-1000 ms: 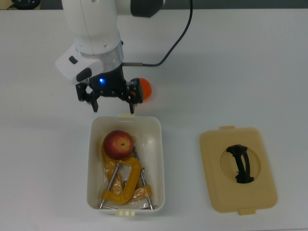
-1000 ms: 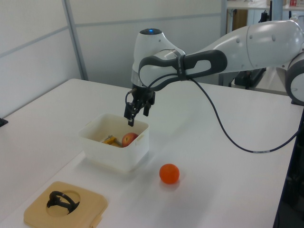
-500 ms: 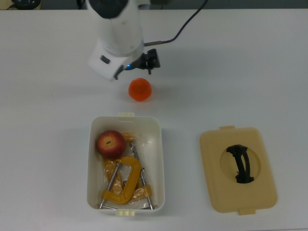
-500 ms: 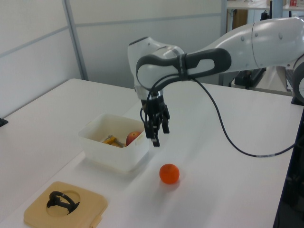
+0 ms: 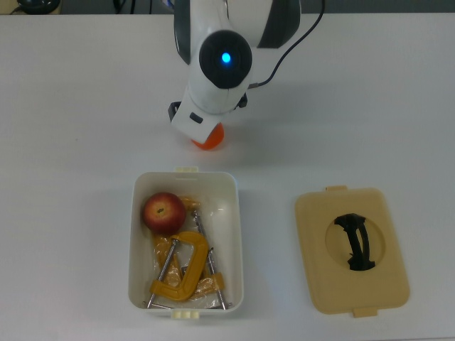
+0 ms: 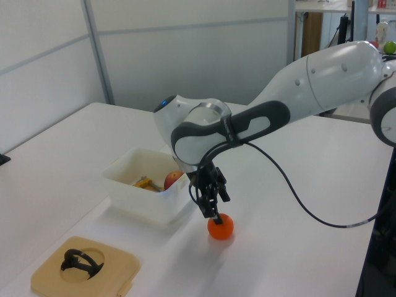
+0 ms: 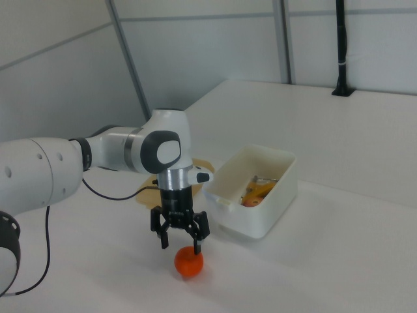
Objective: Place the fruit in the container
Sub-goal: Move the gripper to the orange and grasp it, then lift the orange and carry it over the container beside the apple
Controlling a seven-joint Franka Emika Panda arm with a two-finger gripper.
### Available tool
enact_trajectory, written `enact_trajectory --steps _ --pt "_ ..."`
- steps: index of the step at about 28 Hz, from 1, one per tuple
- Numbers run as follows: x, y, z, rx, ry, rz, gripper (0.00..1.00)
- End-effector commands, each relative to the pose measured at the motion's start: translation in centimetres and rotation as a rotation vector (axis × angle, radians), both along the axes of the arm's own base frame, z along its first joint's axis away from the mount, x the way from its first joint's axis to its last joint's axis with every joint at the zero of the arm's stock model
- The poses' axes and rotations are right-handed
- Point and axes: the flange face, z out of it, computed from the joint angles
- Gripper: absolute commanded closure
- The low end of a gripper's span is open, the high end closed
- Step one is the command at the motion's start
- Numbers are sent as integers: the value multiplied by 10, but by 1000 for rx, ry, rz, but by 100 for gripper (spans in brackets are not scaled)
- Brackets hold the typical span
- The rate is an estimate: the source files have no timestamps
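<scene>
One fruit left: jaws spread wide, gripper (image 7: 182,242) hovering just above the orange (image 7: 189,262) on the worktop (image 7: 313,261), beside the container (image 7: 257,189). Apple (image 5: 163,212) is sitting inside. Next move likely calling for lowering around the orange and closing.

A red apple (image 5: 163,212) is sitting in the upper left corner of the cream-white tub (image 5: 231,241), low in the top view; the orange (image 5: 209,138) is resting on the table above it.
</scene>
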Motion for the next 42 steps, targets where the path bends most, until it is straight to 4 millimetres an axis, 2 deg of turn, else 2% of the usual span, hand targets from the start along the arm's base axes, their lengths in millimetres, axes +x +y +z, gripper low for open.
enact_trajectory --steps 1,10,16,18,20,21,22,24,26,30,32,38,41,42 --pt "2 4 -17 -30 9 52 0" --pt "5 5 -47 -70 -4 76 0" --pt "7 11 -59 -83 -13 81 1" --pt "7 12 -59 -86 -14 86 32" --pt "7 13 -59 -86 -14 87 55" --pt "7 14 -59 -86 -14 89 63" --pt "7 14 -58 -87 -14 89 79" --pt "7 14 -57 -86 -16 89 86" --pt "7 17 -55 -84 -17 92 88" --pt "13 21 -33 -72 -50 82 88" --pt "16 22 -7 -62 -95 79 88" --pt "30 20 54 -17 -190 38 88" --pt "39 14 76 18 -236 -10 87" --pt "45 4 89 29 -273 -50 87"
